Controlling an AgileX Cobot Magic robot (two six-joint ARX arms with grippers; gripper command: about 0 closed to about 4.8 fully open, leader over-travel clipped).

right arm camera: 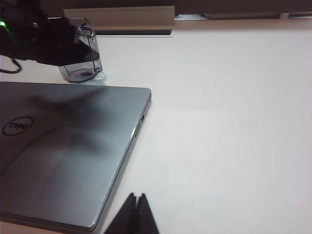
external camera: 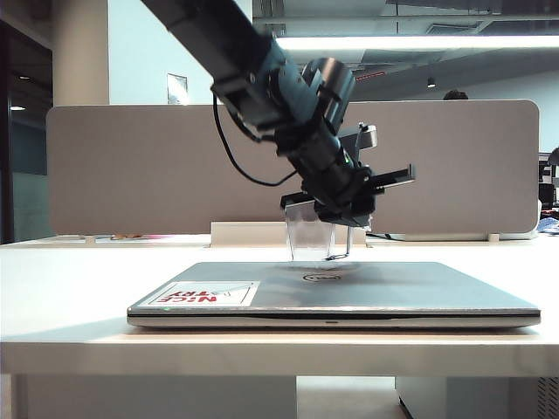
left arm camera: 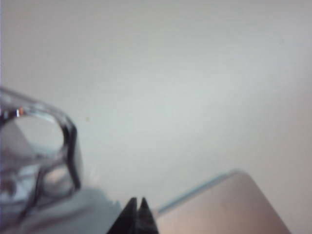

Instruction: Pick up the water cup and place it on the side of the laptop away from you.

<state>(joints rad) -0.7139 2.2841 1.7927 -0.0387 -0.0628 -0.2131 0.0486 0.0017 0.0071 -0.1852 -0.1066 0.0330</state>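
Water cup (right arm camera: 80, 56) beside closed, empty left gripper (left arm camera: 137, 204), right gripper (right arm camera: 136, 199) closed too

The laptop (external camera: 349, 284) carried two readable marks on its closed lid. A round logo (right arm camera: 17, 126) spelled "DELL" in dark letters inside a ring. Near one corner of the lid sat a white sticker (external camera: 205, 294) with red lettering, seen upside down in the exterior view; it seemed to read "NICE", with a second line reading "TRY".
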